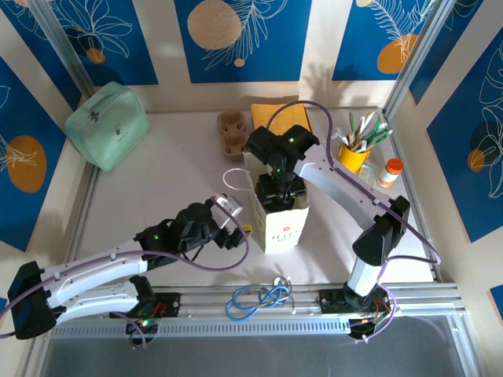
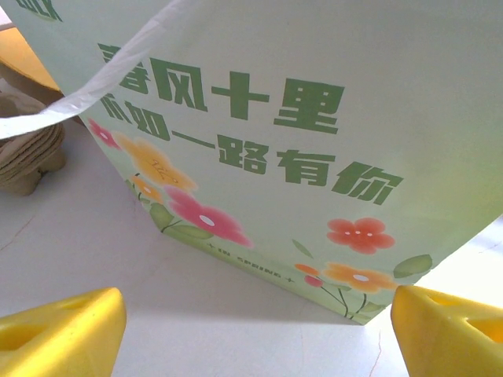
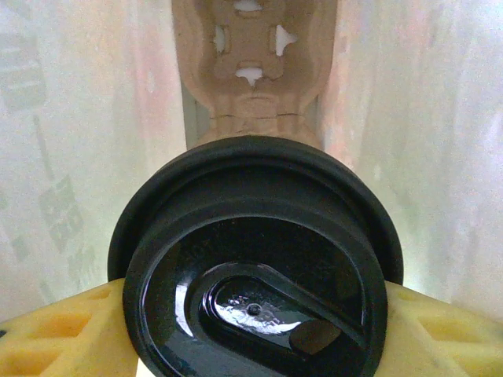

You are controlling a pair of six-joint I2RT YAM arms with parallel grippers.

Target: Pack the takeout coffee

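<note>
Right gripper (image 3: pixel 251 334) is clamping the coffee cup (image 3: pixel 255 196), axis vertical, inside the paper bag (image 1: pixel 283 226). The cup carrier (image 3: pixel 250 71) is lying below, 12 o'clock from the claw. Left gripper (image 2: pixel 251 334) is gaping wide at the bag's 9 o'clock.

I count two robot arms: the left arm (image 1: pixel 94 275) and the right arm (image 1: pixel 346 188). One paper bag (image 1: pixel 281 224) stands in the middle, with one coffee cup (image 3: pixel 255 259) inside it. There are two cardboard carriers, the bagged carrier (image 3: pixel 250 47) and the far carrier (image 1: pixel 233 133). One each: green pouch (image 1: pixel 108 126) far left, yellow pad (image 1: pixel 284 116), yellow pot (image 1: pixel 354 155) and orange-capped bottle (image 1: pixel 389 173) far right. The utensils (image 1: pixel 365 129) are too bunched to count.
</note>
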